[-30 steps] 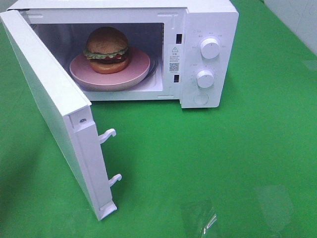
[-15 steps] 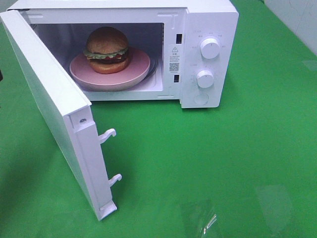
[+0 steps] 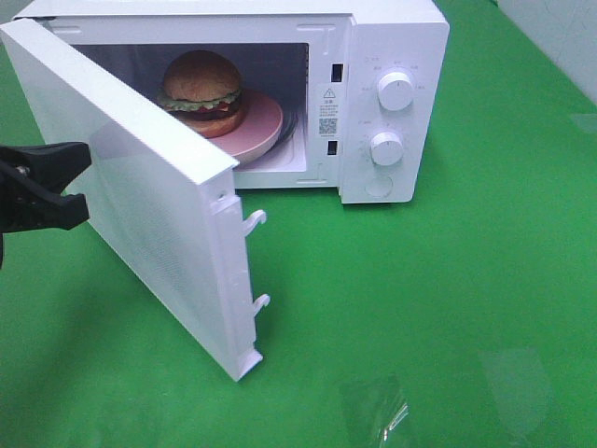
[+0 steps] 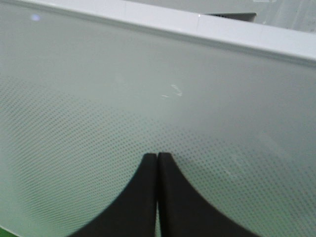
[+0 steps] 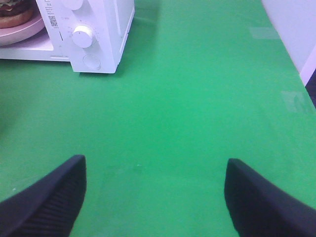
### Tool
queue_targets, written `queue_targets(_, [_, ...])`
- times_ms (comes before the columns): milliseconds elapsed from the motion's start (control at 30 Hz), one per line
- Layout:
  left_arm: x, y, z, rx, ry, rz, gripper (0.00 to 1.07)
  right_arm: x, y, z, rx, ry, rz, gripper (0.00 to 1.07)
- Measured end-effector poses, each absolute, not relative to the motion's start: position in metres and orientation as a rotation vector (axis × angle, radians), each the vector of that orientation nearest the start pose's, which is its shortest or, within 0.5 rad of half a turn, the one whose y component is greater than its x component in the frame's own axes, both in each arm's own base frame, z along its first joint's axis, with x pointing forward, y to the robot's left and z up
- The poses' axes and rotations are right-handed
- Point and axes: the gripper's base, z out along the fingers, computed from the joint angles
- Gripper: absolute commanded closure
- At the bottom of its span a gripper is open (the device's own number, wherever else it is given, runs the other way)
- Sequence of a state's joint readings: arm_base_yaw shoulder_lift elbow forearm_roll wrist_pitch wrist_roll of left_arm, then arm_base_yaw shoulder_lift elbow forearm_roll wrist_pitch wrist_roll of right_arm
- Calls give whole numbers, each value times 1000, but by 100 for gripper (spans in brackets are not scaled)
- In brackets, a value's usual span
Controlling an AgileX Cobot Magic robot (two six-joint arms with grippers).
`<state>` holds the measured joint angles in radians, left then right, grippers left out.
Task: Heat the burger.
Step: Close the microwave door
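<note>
The burger sits on a pink plate inside the white microwave. The microwave door stands half swung towards the opening and hides part of the plate. My left gripper is at the far left, against the door's outer face. In the left wrist view it is shut and empty, its tips at the dotted door panel. My right gripper is open and empty over bare green table, out of the high view. The burger's lower bun shows in the right wrist view.
Two white knobs and a round button are on the microwave's right panel. A clear scrap of plastic lies on the green table near the front edge. A white wall edge borders the table's right side.
My left gripper has come in from the left edge and the microwave door has swung part way towards closing. The burger and plate have not moved.
</note>
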<state>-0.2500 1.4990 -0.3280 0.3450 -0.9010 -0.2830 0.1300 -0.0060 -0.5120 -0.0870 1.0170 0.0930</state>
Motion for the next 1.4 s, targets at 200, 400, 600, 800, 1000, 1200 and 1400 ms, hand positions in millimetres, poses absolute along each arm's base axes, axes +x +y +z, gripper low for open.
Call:
queue_targets(200, [235,-102,173,385,1769,-493,107,-5,-7,284,-34,1980,42,32])
queue_targets(400, [241,-121,171,399,1766,-511,107,-5,-7,284,-34,1980,42,32])
queue_targets(600, [251,-143,168,402,1763,-506,107,-5,-7,284,-34,1980,42,32])
queue_targets(800, [266,-164,167,395,1768,-500,107,-5,-7,284,-34,1980,42,32])
queue_targets(1000, [282,-191,168,411,1752,-532,107,-5,-7,284,-34,1980,42,32])
queue_targets(1200, [297,-212,171,444,1770,-523,107,-5,-7,284,-34,1980,42,32])
queue_targets(1400, [313,-223,173,434,1763,-518,107,-5,-7,284,-34,1980,42,32])
